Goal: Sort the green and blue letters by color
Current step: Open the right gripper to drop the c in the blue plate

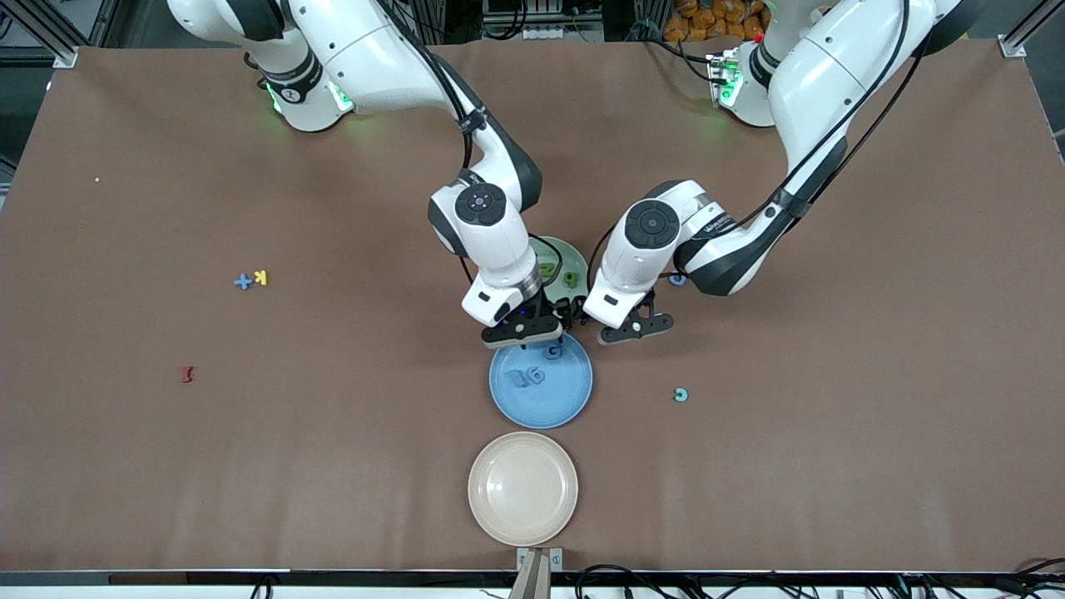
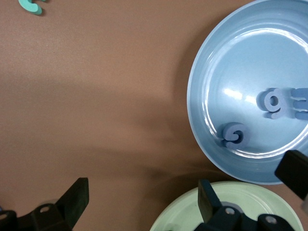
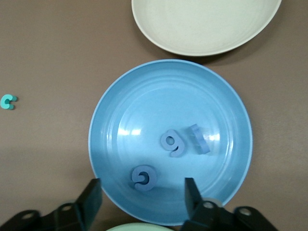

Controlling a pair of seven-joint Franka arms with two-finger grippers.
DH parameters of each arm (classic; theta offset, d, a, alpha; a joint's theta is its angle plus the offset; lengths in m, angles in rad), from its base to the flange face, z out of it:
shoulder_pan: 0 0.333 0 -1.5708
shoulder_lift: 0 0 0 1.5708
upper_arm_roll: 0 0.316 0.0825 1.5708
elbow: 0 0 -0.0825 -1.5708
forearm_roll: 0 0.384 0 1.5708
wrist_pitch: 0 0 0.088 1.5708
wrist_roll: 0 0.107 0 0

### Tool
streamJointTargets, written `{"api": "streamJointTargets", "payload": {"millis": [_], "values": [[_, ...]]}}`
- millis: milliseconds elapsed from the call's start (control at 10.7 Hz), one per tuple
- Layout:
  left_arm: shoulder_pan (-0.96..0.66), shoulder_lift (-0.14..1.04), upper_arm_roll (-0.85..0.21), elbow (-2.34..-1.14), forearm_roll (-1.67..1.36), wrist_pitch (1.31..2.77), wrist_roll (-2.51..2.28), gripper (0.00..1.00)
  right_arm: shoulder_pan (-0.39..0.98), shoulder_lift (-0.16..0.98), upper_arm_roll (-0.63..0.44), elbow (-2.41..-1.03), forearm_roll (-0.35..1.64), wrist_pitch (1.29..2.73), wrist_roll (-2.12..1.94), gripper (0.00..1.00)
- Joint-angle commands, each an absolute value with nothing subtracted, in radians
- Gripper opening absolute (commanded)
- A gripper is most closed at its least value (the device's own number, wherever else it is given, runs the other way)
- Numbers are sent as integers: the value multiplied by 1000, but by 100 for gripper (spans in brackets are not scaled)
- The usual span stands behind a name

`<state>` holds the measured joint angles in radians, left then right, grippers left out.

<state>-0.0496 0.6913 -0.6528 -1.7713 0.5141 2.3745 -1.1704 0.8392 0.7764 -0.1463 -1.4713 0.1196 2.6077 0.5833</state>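
Note:
Three blue letters lie in the blue plate [image 3: 103, 113]: a curled one [image 3: 144, 177], a 9 [image 3: 173, 142] and an E [image 3: 198, 138]. My right gripper [image 3: 142, 197] hangs open over that plate's edge nearest the green plate, above the curled letter and holding nothing. The green plate [image 1: 574, 256] holds green letters [image 1: 570, 279] and is partly hidden by the right arm. My left gripper [image 2: 142, 199] is open and empty over bare table beside both plates. A blue plus [image 1: 242, 282] lies toward the right arm's end. Another blue letter [image 1: 677, 280] peeks from under the left arm.
A cream plate [image 1: 522, 488] sits nearer the front camera than the blue plate. A teal C [image 1: 681, 394] lies toward the left arm's end. A yellow K [image 1: 261, 277] lies beside the blue plus, and a dark red piece [image 1: 188, 373] lies nearer the camera.

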Motion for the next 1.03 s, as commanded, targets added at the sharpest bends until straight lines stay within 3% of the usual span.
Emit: {"api": "streamJointTargets", "payload": {"millis": [0,187,653,933], "values": [[-40,692,-663,-1773,537,2370,-1160,100,830,798,-147,-1434,117,2597,606,100],[-23,690,-663,-1792,537,2370,-1146,100,828,787,-149,-1434,115,2577,604,100],[49,614,-667,-1951,541,2423,-1048,100,804,698,-181,-1436,86,2288,404,100],[116,534,-669,-2094,541,2503,-967,100,772,580,-184,-1572,84,2281,286,100]]}}
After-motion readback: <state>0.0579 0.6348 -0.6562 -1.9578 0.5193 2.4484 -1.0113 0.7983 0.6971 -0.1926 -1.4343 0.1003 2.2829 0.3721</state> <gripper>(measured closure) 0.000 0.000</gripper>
